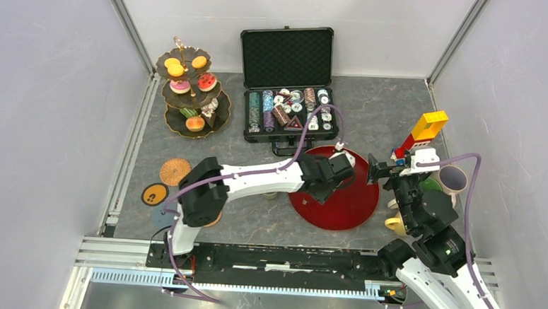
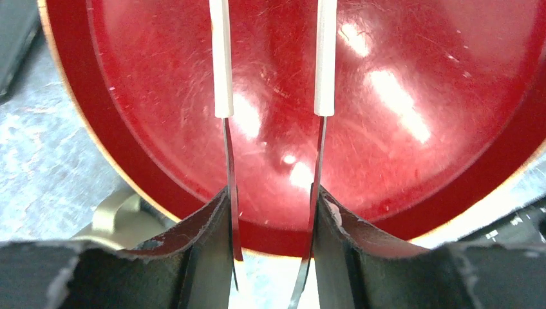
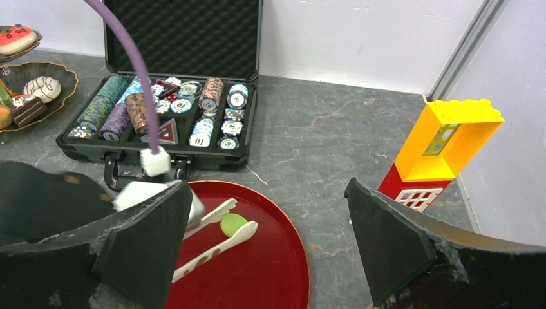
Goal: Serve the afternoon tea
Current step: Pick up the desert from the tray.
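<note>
Green round [image 3: 233, 223]: inside the red tray [image 3: 277, 273] rim, between the left hand's [image 3: 245, 214] narrow white fingertips; cannot tell if gripped.
Right hand [image 3: 267, 193]: wide, empty, by the tray's right rim.
Tray's far rim: just beside poker case [image 3: 161, 122].
Open room: bare surface [image 3: 335, 141] between tray and block tower [image 3: 444, 145].
Tiered stand [image 1: 173, 126]: far-left corner, well apart.

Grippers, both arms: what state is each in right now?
Left gripper: small green round toy sweet between its white tong fingers, above the round red tray; firm grip cannot be told.
Right gripper: open, empty.
</note>
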